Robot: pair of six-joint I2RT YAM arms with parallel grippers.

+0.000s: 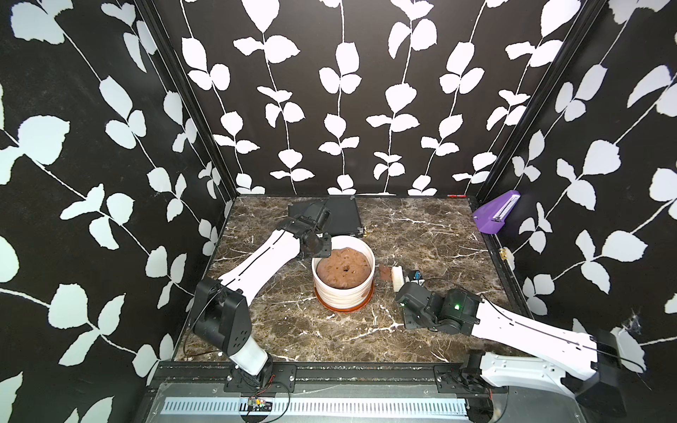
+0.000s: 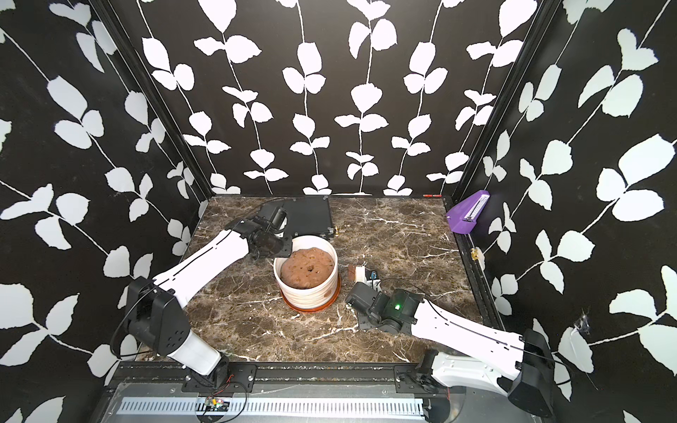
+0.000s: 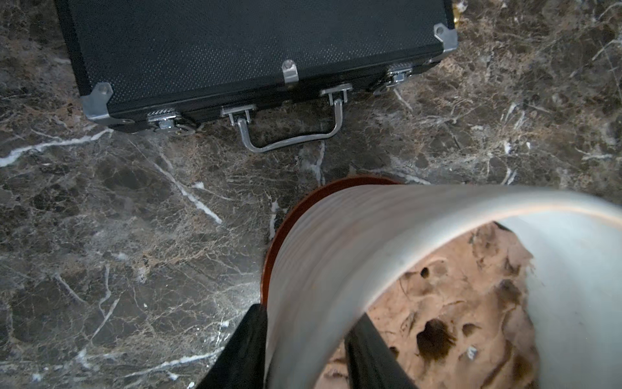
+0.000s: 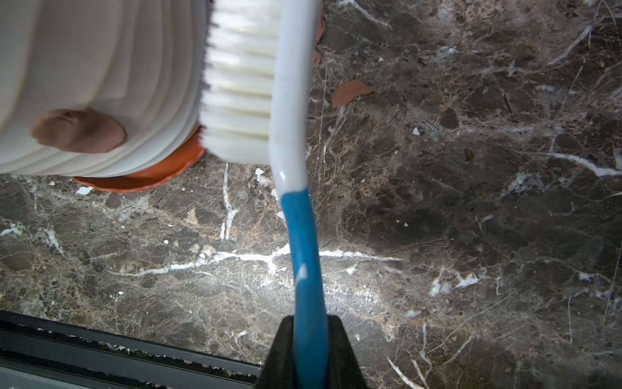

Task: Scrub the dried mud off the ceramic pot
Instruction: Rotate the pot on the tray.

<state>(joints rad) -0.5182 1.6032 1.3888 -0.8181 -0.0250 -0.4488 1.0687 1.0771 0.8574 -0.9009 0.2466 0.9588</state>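
— Where was the white ribbed ceramic pot (image 1: pixel 340 293)?
— Mid-way across the brown marble bench (image 1: pixel 293 329) on its orange saucer (image 1: pixel 344 310), near the flat black case (image 1: pixel 344 216). My left end effector (image 3: pixel 304 316) straddled its rim, one finger outside, one inside; I couldn't tell whether it clamped.
— And the right?
— My right end effector (image 4: pixel 309 320) pinched the blue-and-white plastic brush (image 4: pixel 301 235) by its handle, bristles near the wall. A tan dried mud blotch (image 4: pixel 79 131) sat on that wall; a reddish mud flake (image 4: pixel 351 92) lay on the bench

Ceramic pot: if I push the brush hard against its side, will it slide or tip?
Probably heavy: the brown mound fills the ceramic pot, so tipping looks unlikely on its wide orange saucer. It could slide, since the marble table looks polished. The left end effector straddles the rim, but I cannot tell whether it grips, so don't count on bracing.
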